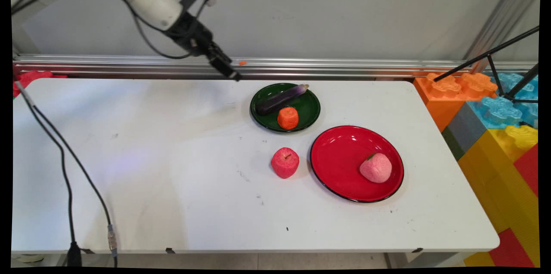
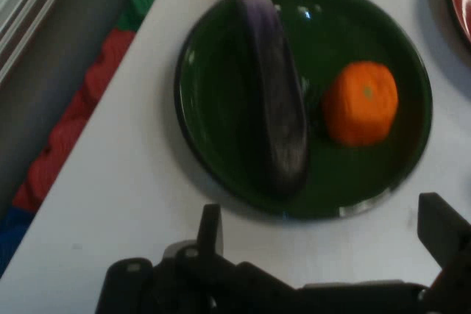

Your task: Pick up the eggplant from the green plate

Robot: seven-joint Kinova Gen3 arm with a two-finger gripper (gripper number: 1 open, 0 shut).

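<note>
The gripper point(image 1: 228, 69) hangs in the air above the table's point(image 1: 172, 170) far edge, tilted down toward the green plate point(image 1: 311, 112), and holds nothing. In the hand view its two fingers point(image 2: 211, 227) stand wide apart at the bottom of the frame, one at the left and one at the right edge, so the gripper point(image 2: 324, 237) is open, with the green plate point(image 2: 221, 93) lying just beyond them.

The green plate sits near the far edge, a little right of the middle. On it lie an eggplant point(image 1: 280, 99), stretched across the plate's far half with its pale end reaching the rim, and an orange point(image 1: 288, 118) at the near rim. The eggplant point(image 2: 274, 86) and the orange point(image 2: 360, 102) are just beside each other.

An apple point(image 1: 285, 162) stands on the bare table nearer the near edge, just left of a red plate point(image 1: 340, 153). A peach point(image 1: 376, 167) rests on the red plate's right half. Stacked toy blocks point(image 1: 495, 123) stand past the table's right edge.
</note>
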